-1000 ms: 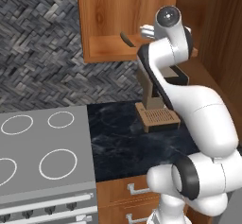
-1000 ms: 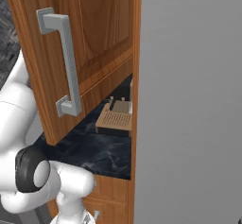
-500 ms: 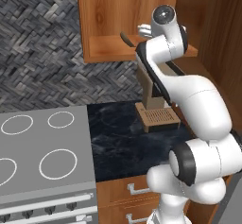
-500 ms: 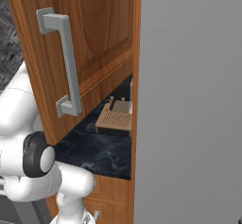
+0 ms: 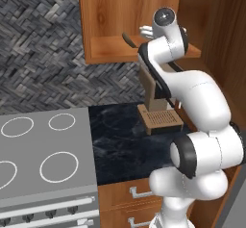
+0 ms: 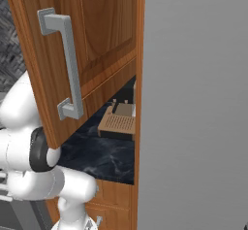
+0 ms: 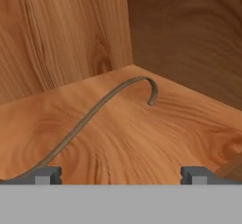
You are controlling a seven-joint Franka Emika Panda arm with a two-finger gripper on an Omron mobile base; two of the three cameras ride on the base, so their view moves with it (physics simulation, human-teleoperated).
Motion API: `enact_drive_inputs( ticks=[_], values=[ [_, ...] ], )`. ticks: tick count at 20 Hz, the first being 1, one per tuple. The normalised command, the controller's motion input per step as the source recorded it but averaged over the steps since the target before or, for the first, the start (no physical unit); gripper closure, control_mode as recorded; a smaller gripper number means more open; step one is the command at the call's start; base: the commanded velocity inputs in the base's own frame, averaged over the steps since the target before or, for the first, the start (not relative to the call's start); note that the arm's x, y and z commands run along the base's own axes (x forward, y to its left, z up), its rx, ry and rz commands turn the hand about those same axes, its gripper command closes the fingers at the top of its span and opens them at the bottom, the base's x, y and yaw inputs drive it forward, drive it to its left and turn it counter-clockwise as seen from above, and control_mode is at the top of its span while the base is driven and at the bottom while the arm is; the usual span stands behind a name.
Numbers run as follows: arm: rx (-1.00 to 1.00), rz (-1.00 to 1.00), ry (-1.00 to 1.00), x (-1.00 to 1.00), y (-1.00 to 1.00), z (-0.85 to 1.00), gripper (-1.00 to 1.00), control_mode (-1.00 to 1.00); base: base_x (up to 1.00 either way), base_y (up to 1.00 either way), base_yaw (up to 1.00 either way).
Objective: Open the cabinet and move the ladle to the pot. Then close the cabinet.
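Ladle (image 7: pixel 94 112): lies flat on the floor of the open cabinet (image 5: pixel 110 49), its thin grey handle curving from near the left finger tip up toward the cabinet's back corner, where it ends in a hooked tip. Its bowl cannot be made out in the hand view. In the left base view a short dark stub, probably part of the ladle, pokes over the cabinet's shelf edge just left of the hand. Gripper (image 7: pixel 121 173): the two finger tips stand wide apart at the cabinet's shelf level, nothing between them; the handle passes just beside the left tip and not in the gap. Cabinet door (image 6: pixel 82 54) stands swung out, its silver bar handle (image 6: pixel 65 69) facing the right base camera. Below the cabinet: dark marble counter (image 5: pixel 125 145) carrying a tan and black coffee machine with a slotted drip tray; left of that, the stove top (image 5: pixel 43 155) with bare burner rings, no pot on them. Progress, as judged: opening is done; grasping the ladle is in hand but not yet made. Left to do: close on the handle, lift it out, carry it to the pot, shut the door.
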Motion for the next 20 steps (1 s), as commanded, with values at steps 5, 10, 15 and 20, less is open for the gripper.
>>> enact_drive_inputs(
  ticks=[5, 10, 15, 20],
  values=[
    [0.0, 0.0, 0.0, 0.28, -0.09, 0.0, -1.0, -1.0, 0.0, 0.0, 0.0],
    [0.0, 0.0, 0.03, 0.3, -0.04, -0.03, -1.0, -1.0, 0.0, 0.0, 0.0],
    [0.0, 0.0, 0.04, 0.31, -0.03, -0.03, -1.0, -1.0, 0.0, 0.0, 0.0],
    [0.0, 0.0, 0.01, 0.32, 0.0, -0.02, -1.0, -1.0, 0.0, 0.0, 0.0]
  ],
)
